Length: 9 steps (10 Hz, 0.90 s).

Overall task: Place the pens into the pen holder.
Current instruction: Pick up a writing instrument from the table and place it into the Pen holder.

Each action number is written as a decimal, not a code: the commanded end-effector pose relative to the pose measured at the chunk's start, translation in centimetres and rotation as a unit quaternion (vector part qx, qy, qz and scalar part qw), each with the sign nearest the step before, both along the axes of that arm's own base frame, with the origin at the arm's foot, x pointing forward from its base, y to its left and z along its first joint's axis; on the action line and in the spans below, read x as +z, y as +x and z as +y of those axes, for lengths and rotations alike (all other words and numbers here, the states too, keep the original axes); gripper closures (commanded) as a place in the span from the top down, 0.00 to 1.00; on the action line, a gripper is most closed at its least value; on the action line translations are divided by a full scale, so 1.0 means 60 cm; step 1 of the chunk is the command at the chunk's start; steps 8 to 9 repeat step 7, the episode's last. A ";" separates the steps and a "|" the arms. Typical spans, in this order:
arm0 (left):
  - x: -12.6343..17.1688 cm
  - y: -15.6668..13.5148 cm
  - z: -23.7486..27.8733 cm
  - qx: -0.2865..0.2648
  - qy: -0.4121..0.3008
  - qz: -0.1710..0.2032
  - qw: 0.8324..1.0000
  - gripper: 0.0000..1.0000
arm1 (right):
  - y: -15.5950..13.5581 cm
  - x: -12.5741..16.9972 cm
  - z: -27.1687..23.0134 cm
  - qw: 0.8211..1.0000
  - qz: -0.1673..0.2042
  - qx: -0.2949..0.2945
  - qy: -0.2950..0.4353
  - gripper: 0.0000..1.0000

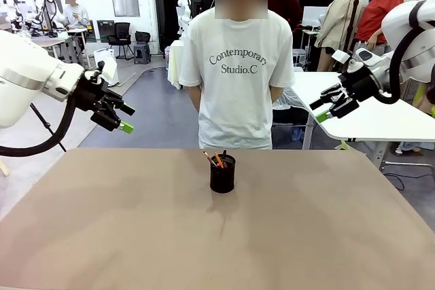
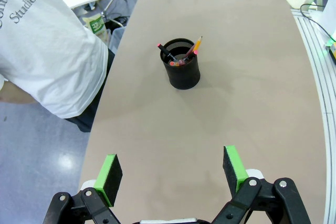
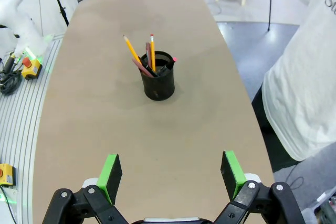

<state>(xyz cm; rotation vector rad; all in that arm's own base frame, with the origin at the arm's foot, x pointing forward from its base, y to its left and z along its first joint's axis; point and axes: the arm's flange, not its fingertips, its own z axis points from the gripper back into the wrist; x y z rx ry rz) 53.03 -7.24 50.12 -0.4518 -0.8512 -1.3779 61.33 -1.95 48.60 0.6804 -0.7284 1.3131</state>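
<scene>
The black mesh pen holder (image 1: 222, 174) stands upright near the far middle of the brown table, also seen in the left wrist view (image 2: 181, 71) and right wrist view (image 3: 158, 83). The pens (image 1: 215, 159) stand inside it, their tips poking above the rim (image 2: 184, 52) (image 3: 144, 56). My left gripper (image 1: 119, 118) hangs open in the air above the table's left side, its green pads (image 2: 111, 172) wide apart. My right gripper (image 1: 325, 109) is raised at the right, open too, with pads (image 3: 231, 167) spread and nothing between them.
A person in a white T-shirt (image 1: 238, 73) stands at the far edge, hands behind the back. The brown table (image 1: 136, 236) is bare around the cup. A white table (image 1: 380, 113) stands behind at the right.
</scene>
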 end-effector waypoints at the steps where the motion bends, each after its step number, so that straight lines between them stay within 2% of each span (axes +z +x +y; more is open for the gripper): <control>1: 0.004 -0.003 0.002 0.005 0.000 0.001 1.000 1.00 | -0.001 0.002 0.000 1.000 0.000 0.000 0.000 1.00; 9: 0.004 -0.003 0.002 0.005 0.000 0.001 1.000 1.00 | -0.001 0.002 0.000 1.000 0.000 0.000 0.000 1.00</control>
